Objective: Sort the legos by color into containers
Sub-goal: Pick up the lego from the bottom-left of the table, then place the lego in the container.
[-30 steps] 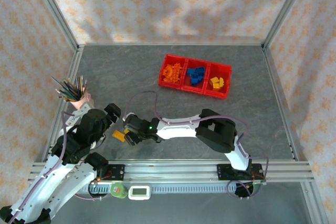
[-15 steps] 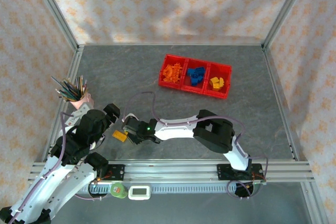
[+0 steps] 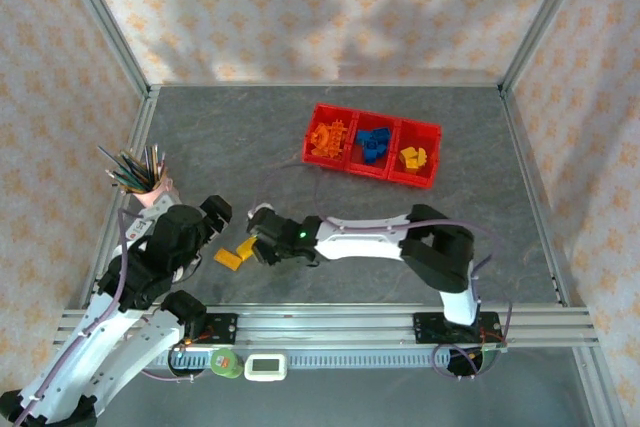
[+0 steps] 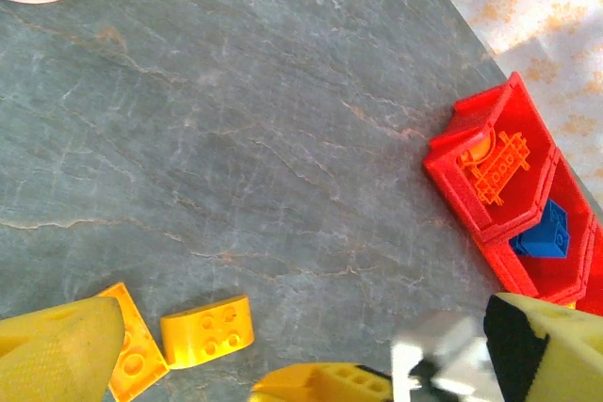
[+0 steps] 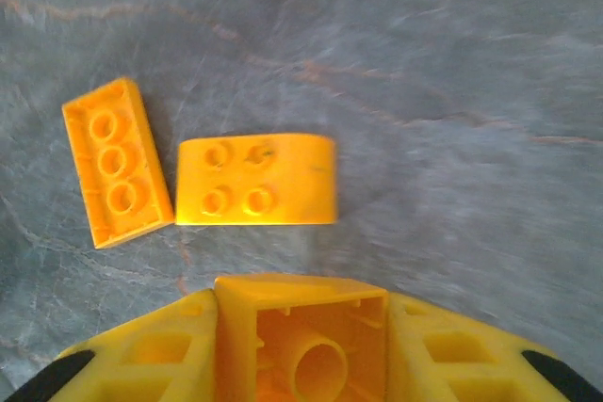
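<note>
Right gripper [image 5: 300,364] clamped on one orange brick [image 5: 283,313]. Its hollow underside faces the wrist camera and the fingers sit on opposite side walls (judged: a square hold, so it rides level to the bin). Just ahead of the fingertips, two more orange legos lie on the table [image 5: 452,63]: a curved four-stud piece [image 5: 256,192] and, just beside it on the left, a three-stud plate [image 5: 117,161]. The containers [image 3: 350,150] sit side by side, back past the wrist toward the far side, with sorted orange, blue and yellow inside.

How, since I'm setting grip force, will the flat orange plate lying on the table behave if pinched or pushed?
Like the orange brick in the right gripper, the flat orange plate looks like moulded plastic: probably stiff and light. Lying flat on the table, it should slide, not roll. Its thin edges may slip when pinched.
</note>
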